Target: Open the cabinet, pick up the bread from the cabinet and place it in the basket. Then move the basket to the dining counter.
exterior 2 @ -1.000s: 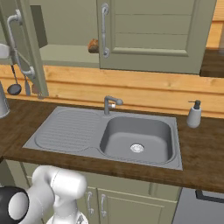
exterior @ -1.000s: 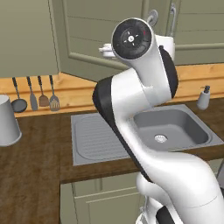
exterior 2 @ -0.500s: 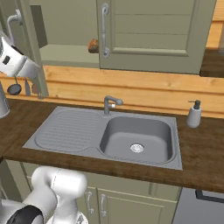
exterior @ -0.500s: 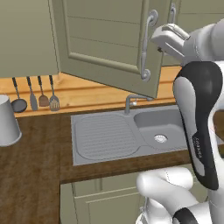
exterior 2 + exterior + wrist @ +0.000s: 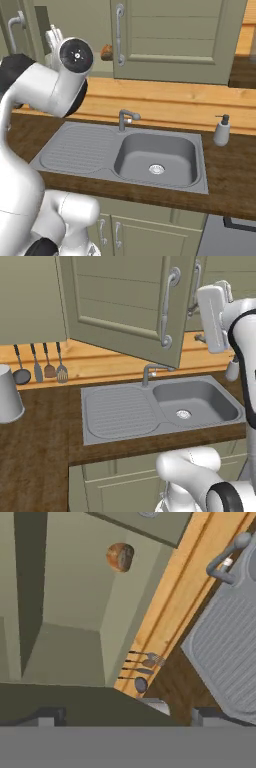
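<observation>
My gripper (image 5: 125, 714) is raised in front of the cabinet (image 5: 125, 301); its two dark tips stand well apart with nothing between them, so it is released and empty. The left door (image 5: 130, 311) hangs swung out over the sink (image 5: 160, 406), its curved bar handle (image 5: 167, 308) at three o'clock on the panel. In my hand view the bread (image 5: 120, 556) sits on the bare cabinet shelf (image 5: 75, 587) at twelve o'clock from my tips, well apart from them. From the right base view the bread (image 5: 106, 51) shows at the door edge, beside the right door's handle (image 5: 120, 35). Utensils (image 5: 40, 363) hang along the wood backsplash at nine o'clock of the tap (image 5: 150, 372).
</observation>
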